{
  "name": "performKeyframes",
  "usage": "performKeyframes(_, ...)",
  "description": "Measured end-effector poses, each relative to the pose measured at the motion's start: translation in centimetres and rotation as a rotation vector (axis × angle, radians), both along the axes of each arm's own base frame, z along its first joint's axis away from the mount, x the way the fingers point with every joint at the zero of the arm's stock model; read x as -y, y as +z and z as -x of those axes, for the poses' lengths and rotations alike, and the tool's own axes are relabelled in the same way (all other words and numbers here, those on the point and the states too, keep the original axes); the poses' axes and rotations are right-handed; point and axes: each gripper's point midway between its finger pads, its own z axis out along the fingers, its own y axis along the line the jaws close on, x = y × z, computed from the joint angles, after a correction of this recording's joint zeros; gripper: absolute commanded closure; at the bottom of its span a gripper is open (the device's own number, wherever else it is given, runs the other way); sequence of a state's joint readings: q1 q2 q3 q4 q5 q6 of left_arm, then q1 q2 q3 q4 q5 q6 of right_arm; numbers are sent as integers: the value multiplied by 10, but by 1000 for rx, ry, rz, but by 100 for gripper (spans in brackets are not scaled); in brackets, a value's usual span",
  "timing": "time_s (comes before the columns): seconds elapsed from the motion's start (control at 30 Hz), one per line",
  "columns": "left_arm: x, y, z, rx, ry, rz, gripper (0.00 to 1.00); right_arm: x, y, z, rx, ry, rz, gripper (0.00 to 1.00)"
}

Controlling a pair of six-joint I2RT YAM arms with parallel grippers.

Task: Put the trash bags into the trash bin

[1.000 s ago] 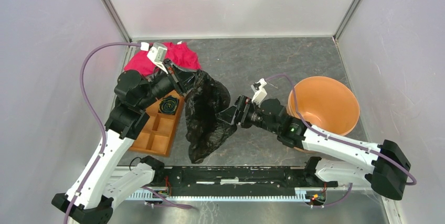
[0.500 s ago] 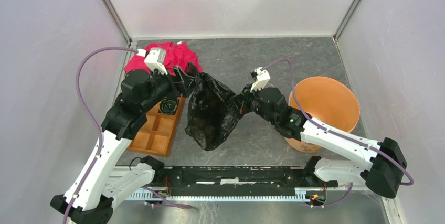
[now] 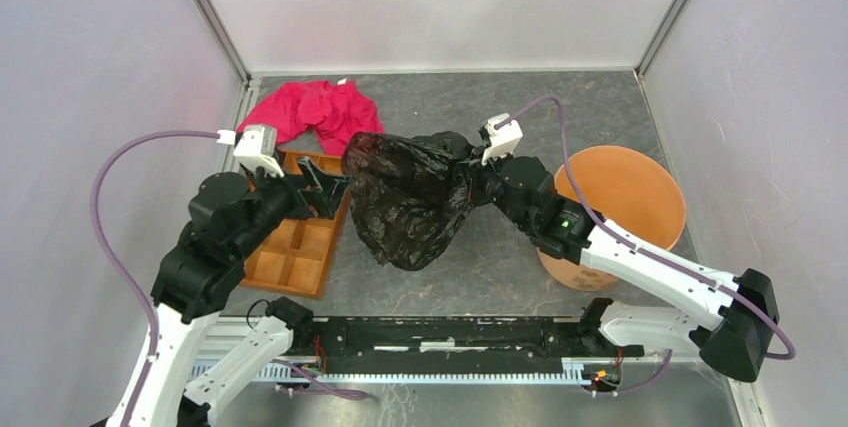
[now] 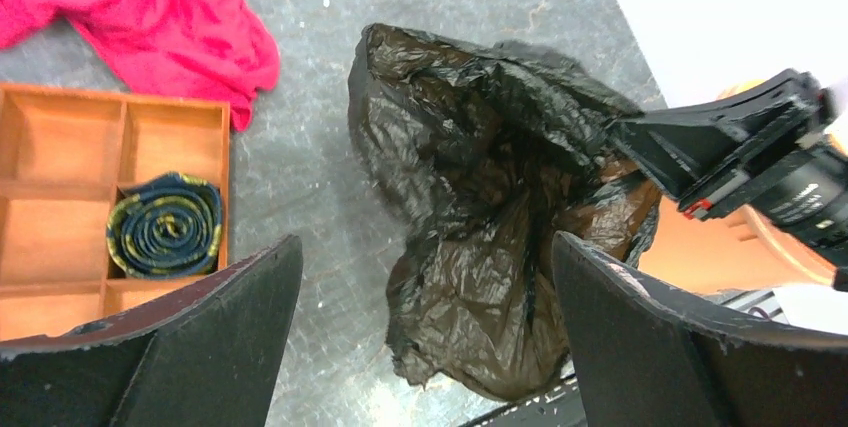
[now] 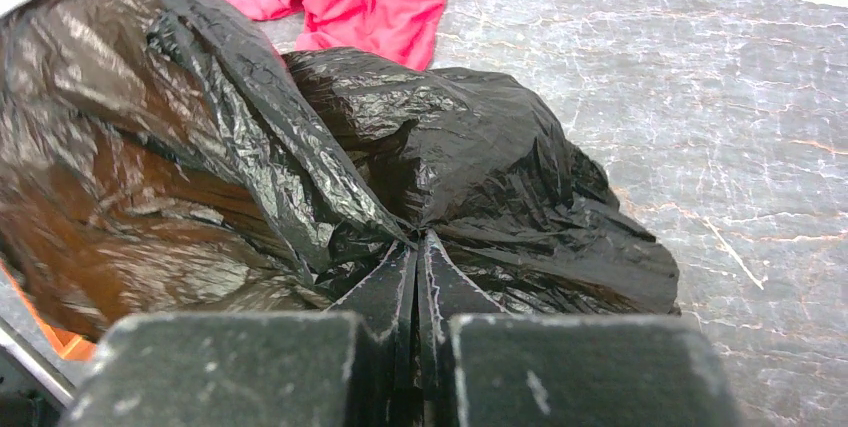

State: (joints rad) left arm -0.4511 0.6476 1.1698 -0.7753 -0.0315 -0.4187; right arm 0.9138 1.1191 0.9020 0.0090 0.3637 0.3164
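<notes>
The right gripper [image 3: 468, 179] is pinched tight on a fold of the black bag [image 3: 405, 202]. The bag is bunched over the middle of the table [image 3: 500, 107], just left of the bin [image 3: 625, 197] and outside it. The left gripper [image 3: 322, 187] is spread wide and holds nothing. It sits over the tray [image 3: 300, 247] near the roll [image 4: 165, 225], just beside the bag. A red cloth [image 3: 310, 112] lies behind.

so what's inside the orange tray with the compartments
A dark coiled roll lies in one compartment of the tray. The other compartments that show look empty. In the wrist view the left gripper hides part of the nearest row.
</notes>
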Motion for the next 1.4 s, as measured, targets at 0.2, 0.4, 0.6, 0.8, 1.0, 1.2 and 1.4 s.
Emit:
performKeyframes(0.2, 11, -63, -14, -164, 12, -15, 0, 3, 1, 3, 8, 12, 24, 99)
performKeyframes(0.4, 30, -142, -22, -346, -9, 11, 0, 9, 16, 9, 41, 29, 22, 100)
performKeyframes(0.6, 38, -164, -11, -369, -27, 108, 0, 14, 34, 16, 90, 62, 20, 100)
performKeyframes(0.8, 48, -159, -7, -313, -61, 220, 0, 16, 59, 19, 132, 87, 10, 100)
performKeyframes(1.0, 63, -173, -9, -321, -123, 279, 0, 18, 92, 27, 182, 122, -34, 100)
performKeyframes(1.2, 86, -138, -11, -211, -257, 383, 0, 21, 124, 43, 237, 178, -97, 100)
performKeyframes(1.4, 84, -118, -11, -130, -260, 414, 0, 25, 147, 54, 277, 210, -140, 100)
